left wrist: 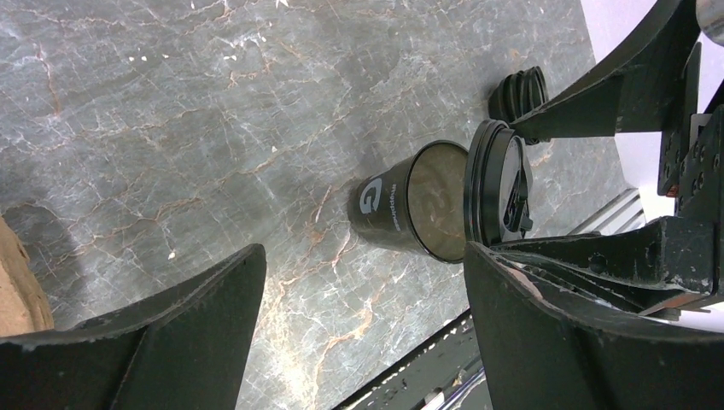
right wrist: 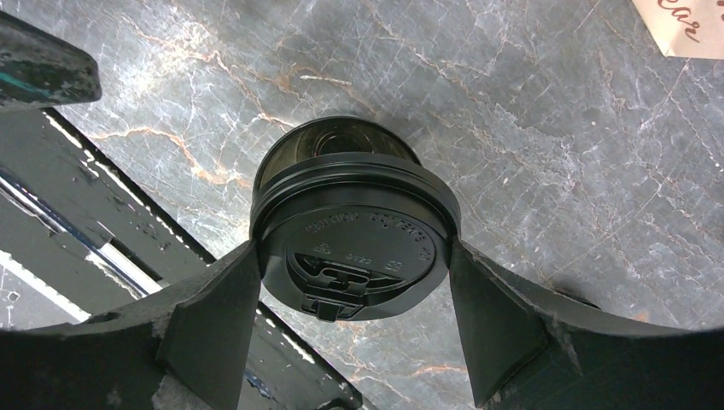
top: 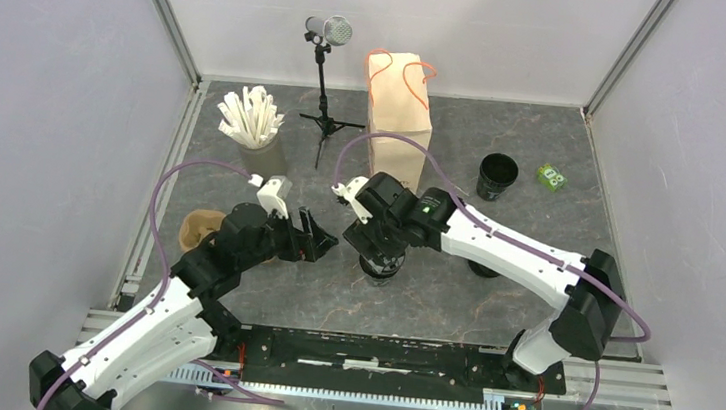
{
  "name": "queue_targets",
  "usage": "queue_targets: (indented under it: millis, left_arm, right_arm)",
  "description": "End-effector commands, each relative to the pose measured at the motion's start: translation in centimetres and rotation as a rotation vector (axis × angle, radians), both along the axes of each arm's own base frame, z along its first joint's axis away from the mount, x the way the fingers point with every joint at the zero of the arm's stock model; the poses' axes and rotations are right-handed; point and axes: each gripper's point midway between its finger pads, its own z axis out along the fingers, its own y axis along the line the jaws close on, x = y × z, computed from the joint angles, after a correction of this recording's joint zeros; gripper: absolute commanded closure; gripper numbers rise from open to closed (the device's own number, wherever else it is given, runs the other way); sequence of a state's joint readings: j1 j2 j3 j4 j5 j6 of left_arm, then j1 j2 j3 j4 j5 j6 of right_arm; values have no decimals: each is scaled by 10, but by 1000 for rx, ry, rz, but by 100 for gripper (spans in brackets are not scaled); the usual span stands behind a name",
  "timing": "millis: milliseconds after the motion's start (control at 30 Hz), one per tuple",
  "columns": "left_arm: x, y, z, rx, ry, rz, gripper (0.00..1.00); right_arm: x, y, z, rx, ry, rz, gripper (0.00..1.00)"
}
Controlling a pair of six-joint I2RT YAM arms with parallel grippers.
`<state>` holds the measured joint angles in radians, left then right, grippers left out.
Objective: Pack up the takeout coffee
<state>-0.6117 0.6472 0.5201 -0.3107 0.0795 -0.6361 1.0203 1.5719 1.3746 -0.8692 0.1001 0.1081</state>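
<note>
Top view: you're holding the left gripper [top: 321, 233] wide open and empty just beside the black cup [top: 381, 267] on the table [top: 450, 304], with the right gripper [top: 382, 252] hanging over it
Left wrist: the lid [left wrist: 493, 192] is sitting tilted at the cup's open mouth
Right wrist: your right fingers [right wrist: 213, 325] are pinching the lid's rim

Bright, even overhead light. Grey marbled worktop [top: 449, 309] shows soft, diffuse shadows under both arms in top view. Left wrist view: left gripper [left wrist: 365, 254] soft-focus, near-black at 6 o'clock; worktop veining crisp at centre; shadow patch at 9 o'clock.
</note>
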Motion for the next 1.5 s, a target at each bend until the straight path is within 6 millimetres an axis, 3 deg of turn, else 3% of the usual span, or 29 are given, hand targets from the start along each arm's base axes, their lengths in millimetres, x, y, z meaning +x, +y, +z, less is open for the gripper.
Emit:
queue_targets:
  millis: [0,533,900,1300,1467]
  left_arm:
    - [4,-3,9,-62,-22,22,9]
    - [4,-5,5,-45,-12,6,10]
    - [5,-5,6,-46,-11,11,10]
    - [4,-6,5,-50,-8,6,10]
    - [4,-6,5,-43,-12,0,10]
  right_arm:
    - [3,10,11,7,6,27,26]
    - [6,13,-13,-61,75,52,23]
    - [9,14,-9,-69,74,52,20]
    - [10,16,6,-62,72,57,25]
    - [8,10,3,-92,79,55,25]
